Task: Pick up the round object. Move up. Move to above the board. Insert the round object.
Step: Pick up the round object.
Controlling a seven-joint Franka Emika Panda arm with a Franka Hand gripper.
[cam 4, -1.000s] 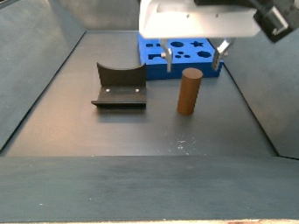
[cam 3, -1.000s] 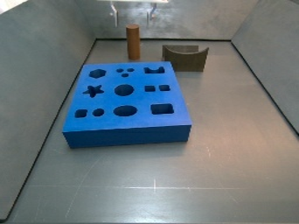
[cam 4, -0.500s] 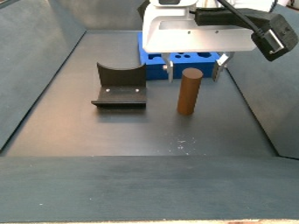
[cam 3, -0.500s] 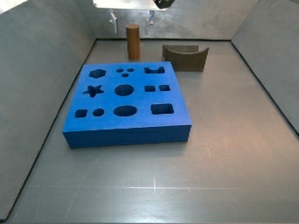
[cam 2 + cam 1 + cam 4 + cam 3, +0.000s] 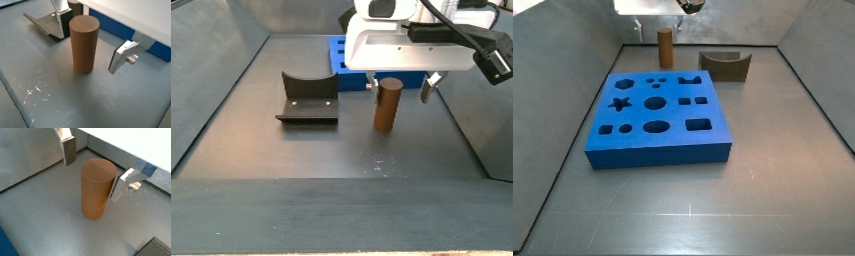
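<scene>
Brown and wood-like, the round object (image 5: pixel 95 188) stands upright on the grey floor, and the hand (image 5: pixel 93 170) sits right over it with its fingers spread apart, one silver plate (image 5: pixel 69 150) on each side of the peg and neither touching it in both wrist views. In a side view the peg (image 5: pixel 386 106) rises under the white body of the hand (image 5: pixel 400 85), just in front of the blue board's (image 5: pixel 345 58) near edge. Off to the peg's side, well apart from it, sits the dark fixture (image 5: pixel 307 98). Beyond the peg lies the board (image 5: pixel 657 115) itself, flat on the floor, its top face full of shaped cut-outs, all empty.
</scene>
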